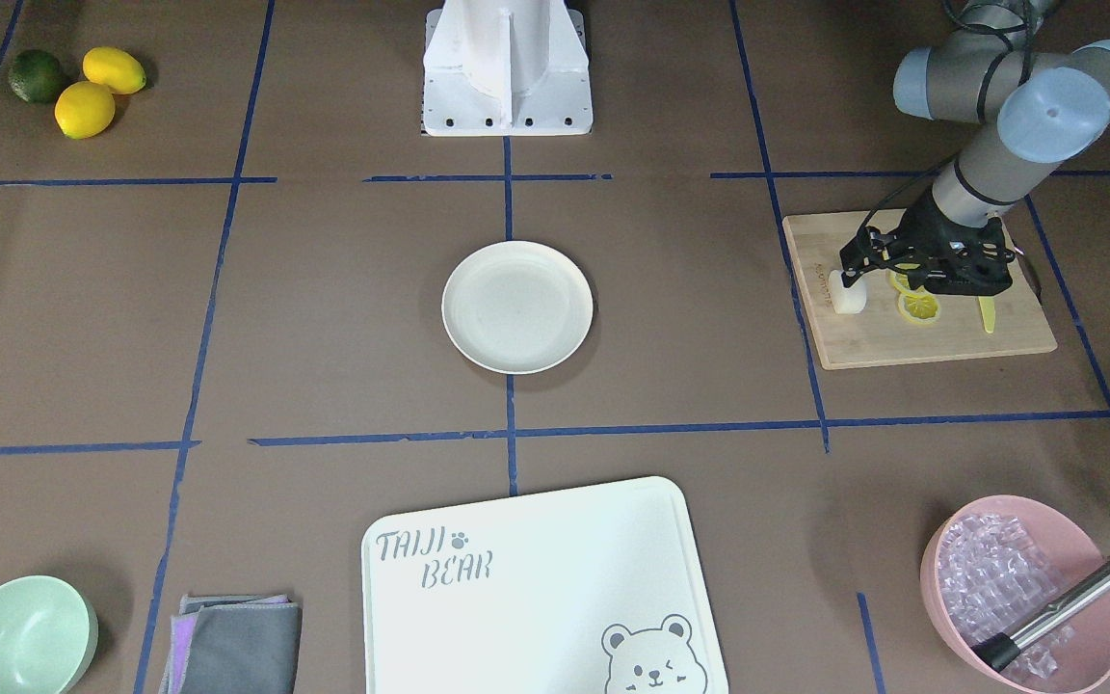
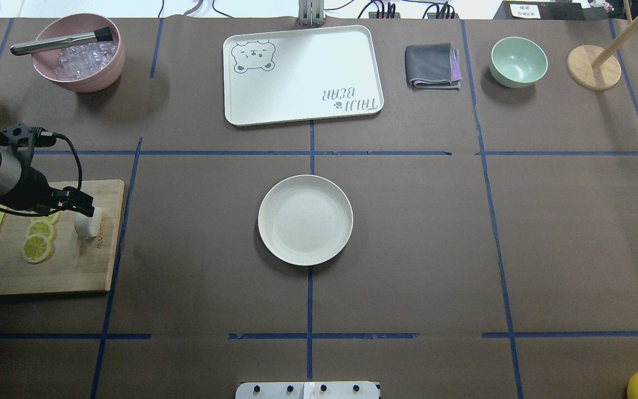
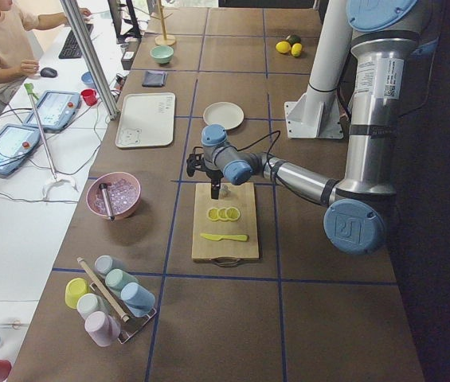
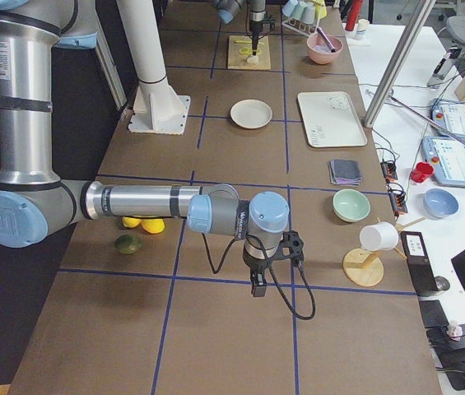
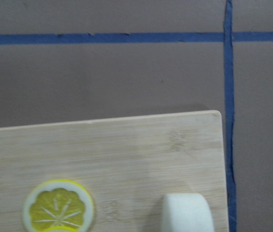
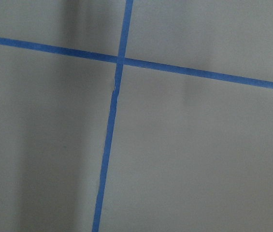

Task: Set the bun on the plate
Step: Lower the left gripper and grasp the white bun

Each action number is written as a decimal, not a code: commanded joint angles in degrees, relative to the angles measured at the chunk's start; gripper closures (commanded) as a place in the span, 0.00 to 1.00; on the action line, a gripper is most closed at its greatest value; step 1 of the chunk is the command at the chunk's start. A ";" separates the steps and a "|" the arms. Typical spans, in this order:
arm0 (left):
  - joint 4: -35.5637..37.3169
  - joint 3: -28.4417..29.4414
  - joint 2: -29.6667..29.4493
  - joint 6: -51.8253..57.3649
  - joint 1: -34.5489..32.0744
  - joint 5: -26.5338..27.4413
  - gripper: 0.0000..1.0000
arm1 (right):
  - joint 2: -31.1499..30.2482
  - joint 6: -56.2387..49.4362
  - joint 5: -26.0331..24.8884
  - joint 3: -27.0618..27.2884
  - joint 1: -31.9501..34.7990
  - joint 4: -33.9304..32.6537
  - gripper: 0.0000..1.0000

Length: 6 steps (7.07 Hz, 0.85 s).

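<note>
The white bun stands on a wooden cutting board, near the corner closest to the table's middle. My left gripper hangs right over the bun's top, and its jaws look open. In the left wrist view only the bun's top shows at the bottom edge, with no fingers in sight. The cream plate sits bare at the table's centre, well away from the bun. My right gripper points down over bare table far from both. I cannot tell whether it is open or shut.
Lemon slices and a yellow knife lie on the board beside the bun. A white tray, a pink bowl of ice, a mint-green bowl and a folded cloth line the operators' edge. Whole lemons sit in a corner.
</note>
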 commanded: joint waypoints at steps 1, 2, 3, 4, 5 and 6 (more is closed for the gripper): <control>-0.07 0.31 -0.59 -1.35 2.97 2.19 0.10 | -0.03 -0.09 -0.09 -0.09 0.00 0.00 0.00; 0.11 0.40 -0.86 -1.44 3.06 2.10 0.47 | -0.11 -0.09 -0.09 -0.09 0.00 0.00 0.00; 0.46 0.31 -0.95 -1.44 3.06 2.10 0.63 | -0.11 -0.09 -0.09 -0.09 0.00 0.00 0.00; 0.46 0.31 -0.95 -1.18 3.06 2.10 0.68 | -0.20 -0.09 -0.09 0.00 0.00 0.00 0.00; 0.64 -0.12 -1.03 -1.18 3.06 2.10 0.73 | -0.29 0.00 -0.09 0.09 0.00 0.00 0.00; 1.94 -1.52 -2.34 -1.52 2.98 2.01 0.73 | -0.38 0.00 -0.09 0.18 0.00 0.00 0.00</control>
